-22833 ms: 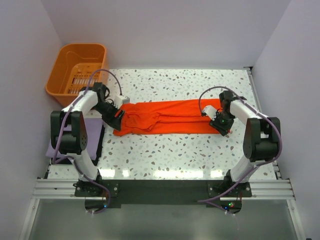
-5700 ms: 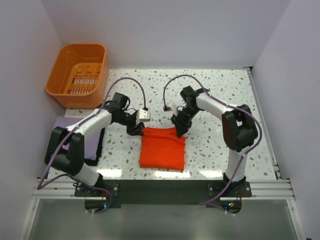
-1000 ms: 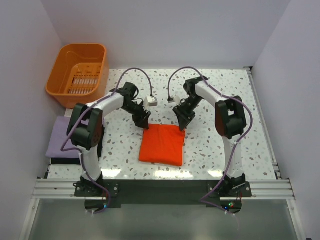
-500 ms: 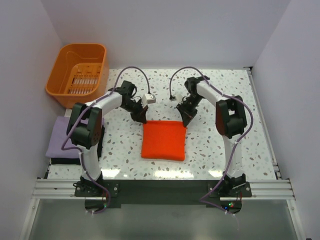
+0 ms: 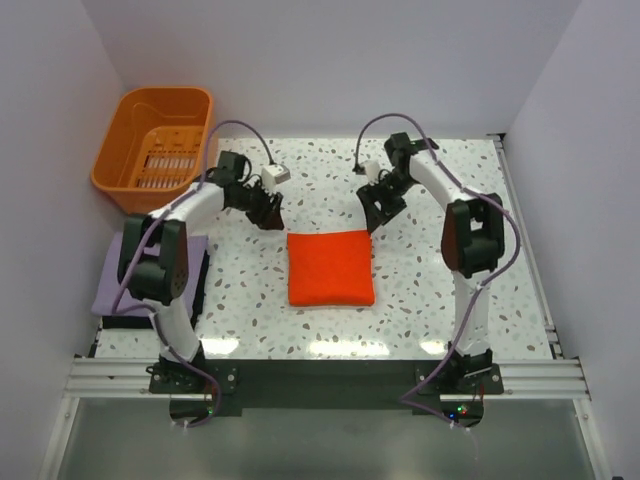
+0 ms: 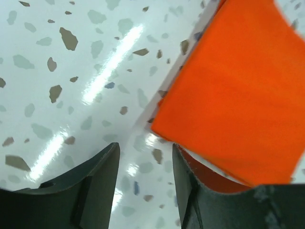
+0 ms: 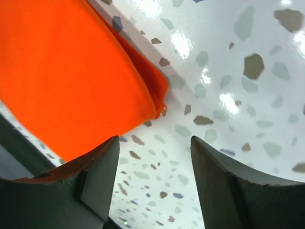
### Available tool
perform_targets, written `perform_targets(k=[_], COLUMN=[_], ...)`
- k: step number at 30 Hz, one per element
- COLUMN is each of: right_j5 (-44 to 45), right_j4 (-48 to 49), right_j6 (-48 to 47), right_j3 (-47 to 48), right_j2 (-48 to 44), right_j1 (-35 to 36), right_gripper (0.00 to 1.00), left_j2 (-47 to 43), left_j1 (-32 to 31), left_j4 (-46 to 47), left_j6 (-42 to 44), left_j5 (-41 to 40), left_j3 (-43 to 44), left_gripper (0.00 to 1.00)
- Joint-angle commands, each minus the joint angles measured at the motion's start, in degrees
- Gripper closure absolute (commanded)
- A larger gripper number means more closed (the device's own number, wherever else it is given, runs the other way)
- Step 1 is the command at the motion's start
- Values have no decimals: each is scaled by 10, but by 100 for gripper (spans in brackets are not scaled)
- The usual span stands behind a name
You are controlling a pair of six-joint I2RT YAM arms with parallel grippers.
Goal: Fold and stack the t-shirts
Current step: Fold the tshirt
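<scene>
The orange-red t-shirt (image 5: 330, 268) lies folded as a flat rectangle in the middle of the table. It also shows in the left wrist view (image 6: 233, 95) and in the right wrist view (image 7: 71, 81). My left gripper (image 5: 268, 214) is open and empty, just beyond the shirt's far left corner, apart from it. My right gripper (image 5: 378, 212) is open and empty, just beyond the far right corner. The lavender t-shirt (image 5: 120, 272) lies folded at the table's left edge, partly hidden by the left arm.
The orange slotted basket (image 5: 157, 146) stands at the far left corner. White speckled table (image 5: 450, 270) stretches to the right of the shirt. A black mat (image 5: 197, 290) lies under the lavender shirt.
Both grippers let go of the orange-red shirt's far edge and drew back toward the far side and outward. The shirt now lies flat and squared.
</scene>
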Motion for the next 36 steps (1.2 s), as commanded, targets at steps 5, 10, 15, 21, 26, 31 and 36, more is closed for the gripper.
perform_targets(k=[5, 10, 15, 21, 26, 31, 36], right_j5=[-200, -282, -339, -339, -302, -288, -266], right_j4=[15, 65, 120, 154, 170, 155, 114], right_j6=[107, 143, 175, 143, 135, 135, 111], right_j3=[-145, -292, -396, -419, -449, -447, -426], right_j2=[-205, -289, -282, -171, -111, -58, -70], right_j1=[-18, 37, 96, 95, 71, 16, 2], right_gripper=[27, 25, 26, 33, 37, 40, 44], left_j2=[-225, -276, -274, -159, -41, -13, -53], left_j1=[-33, -113, -180, -186, -148, -110, -98], left_j4=[89, 250, 433, 380, 318, 236, 179], left_j6=[-190, -384, -537, -513, -472, -398, -340], left_j5=[163, 213, 219, 231, 237, 255, 285], left_j3=[-154, -298, -379, -345, -337, -326, -318], left_gripper=[39, 29, 25, 24, 26, 26, 26])
